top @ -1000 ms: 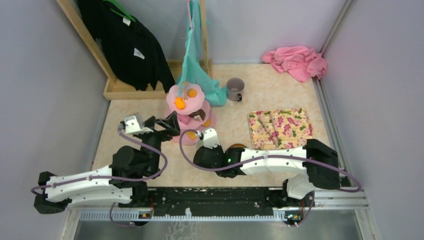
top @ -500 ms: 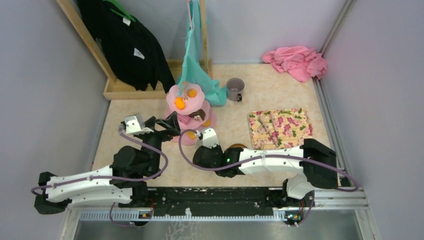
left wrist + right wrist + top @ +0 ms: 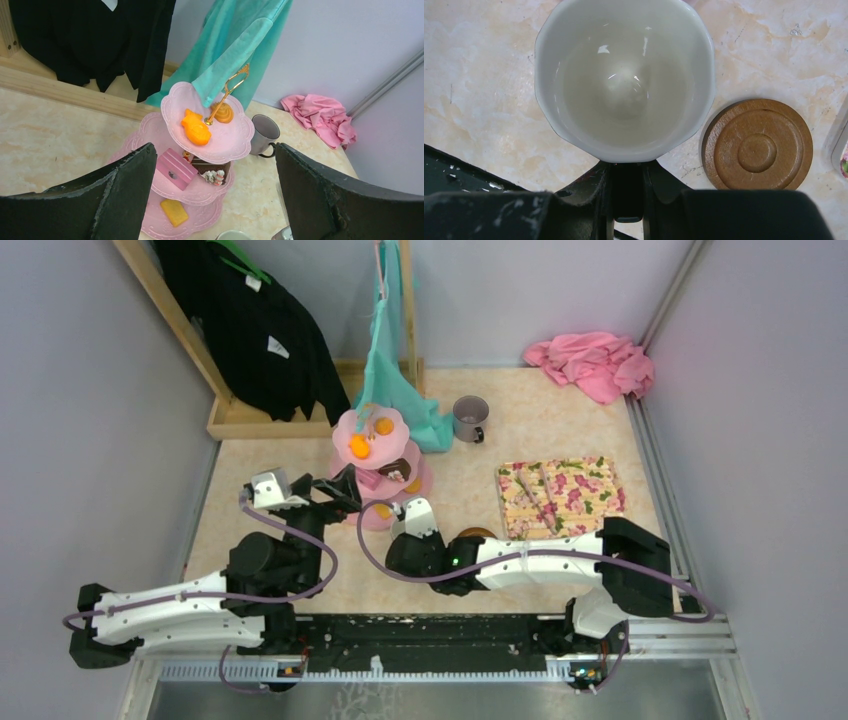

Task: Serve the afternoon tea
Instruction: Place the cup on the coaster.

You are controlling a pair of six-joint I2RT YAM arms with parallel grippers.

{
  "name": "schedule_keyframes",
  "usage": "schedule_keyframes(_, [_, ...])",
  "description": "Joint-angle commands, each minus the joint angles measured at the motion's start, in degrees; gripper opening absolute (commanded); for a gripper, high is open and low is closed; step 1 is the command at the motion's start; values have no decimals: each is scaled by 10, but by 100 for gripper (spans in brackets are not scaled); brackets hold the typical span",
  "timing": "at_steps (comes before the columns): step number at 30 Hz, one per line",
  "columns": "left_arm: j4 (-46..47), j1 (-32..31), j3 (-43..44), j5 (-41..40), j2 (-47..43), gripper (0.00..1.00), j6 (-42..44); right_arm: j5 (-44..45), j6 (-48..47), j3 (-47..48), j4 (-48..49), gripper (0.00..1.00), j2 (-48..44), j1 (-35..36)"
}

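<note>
Right claw clamped on white-lined mug handle, disc beside; left claw apart, facing stand.

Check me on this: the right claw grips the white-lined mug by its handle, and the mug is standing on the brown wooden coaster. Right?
Not quite. The right claw does grip the white-lined mug by its handle, but the mug is beside the brown wooden coaster, which lies bare. The right wrist view shows it.

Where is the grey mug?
In the top view the grey mug stands on the far side of the table, just right of the hanging teal cloth and the pink stand.
</note>
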Motion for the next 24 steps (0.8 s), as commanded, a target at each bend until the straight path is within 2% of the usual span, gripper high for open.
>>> schedule_keyframes(1, [6, 4, -6, 6, -2, 93, -7, 21, 5, 4, 47, 0, -9, -5])
schedule_keyframes(17, [-15, 4, -3, 10, 3, 93, -26, 13, 23, 2, 34, 0, -2, -5])
schedule_keyframes(24, [-36, 4, -1, 9, 0, 93, -45, 5, 24, 6, 30, 20, 0, -3])
